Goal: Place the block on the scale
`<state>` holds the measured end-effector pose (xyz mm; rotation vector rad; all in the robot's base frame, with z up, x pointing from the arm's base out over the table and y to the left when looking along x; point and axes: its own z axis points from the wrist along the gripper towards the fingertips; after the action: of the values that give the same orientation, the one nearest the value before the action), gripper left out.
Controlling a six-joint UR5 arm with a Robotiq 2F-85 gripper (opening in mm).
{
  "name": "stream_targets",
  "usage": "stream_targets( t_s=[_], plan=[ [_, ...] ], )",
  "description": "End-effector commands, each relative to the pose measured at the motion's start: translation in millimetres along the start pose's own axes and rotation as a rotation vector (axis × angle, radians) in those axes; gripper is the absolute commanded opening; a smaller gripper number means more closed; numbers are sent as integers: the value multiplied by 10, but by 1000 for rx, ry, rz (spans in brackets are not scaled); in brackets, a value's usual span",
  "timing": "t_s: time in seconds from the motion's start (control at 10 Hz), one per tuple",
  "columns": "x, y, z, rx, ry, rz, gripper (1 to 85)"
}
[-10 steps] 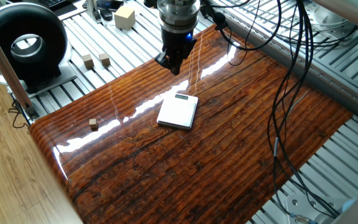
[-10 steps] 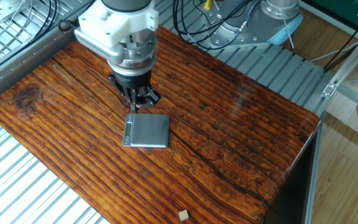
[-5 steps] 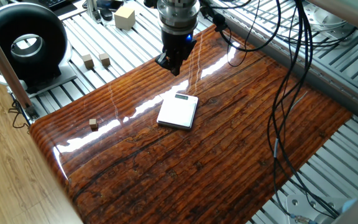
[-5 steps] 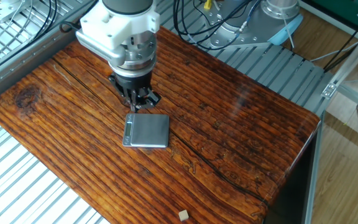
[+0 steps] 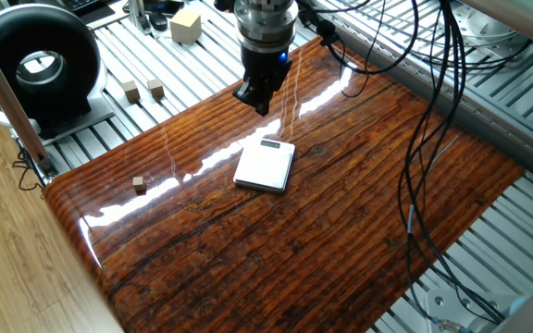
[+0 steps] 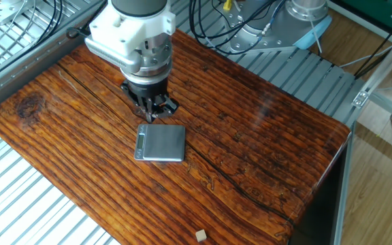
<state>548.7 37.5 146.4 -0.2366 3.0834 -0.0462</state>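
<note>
The block [image 5: 139,184] is a tiny light-brown wooden cube lying on the wooden tabletop near its left edge; in the other fixed view it sits at the bottom edge [image 6: 200,235]. The scale [image 5: 265,165] is a flat white slab lying in the middle of the table, with its grey display strip towards the gripper; it also shows in the other fixed view [image 6: 160,143]. My gripper [image 5: 259,100] hangs above the table just behind the scale, far from the block. Its fingers [image 6: 154,113] look pressed together with nothing between them.
A black ring-shaped device [image 5: 35,65] stands at the back left. Two small cubes [image 5: 131,90] [image 5: 155,88] and a larger pale cube [image 5: 185,25] lie on the metal grille beyond the table. Black cables [image 5: 433,129] hang over the right side.
The gripper has shifted very slightly above the table behind the scale. The block and scale have not moved.
</note>
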Motion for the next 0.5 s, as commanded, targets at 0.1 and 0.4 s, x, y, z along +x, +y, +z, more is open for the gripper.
stream_targets(
  t_s=[0.1, 0.4],
  plan=[
    [-171, 251, 33, -60, -11, -25, 80],
    [-768, 944, 265, -156, -30, 31, 160]
  ],
)
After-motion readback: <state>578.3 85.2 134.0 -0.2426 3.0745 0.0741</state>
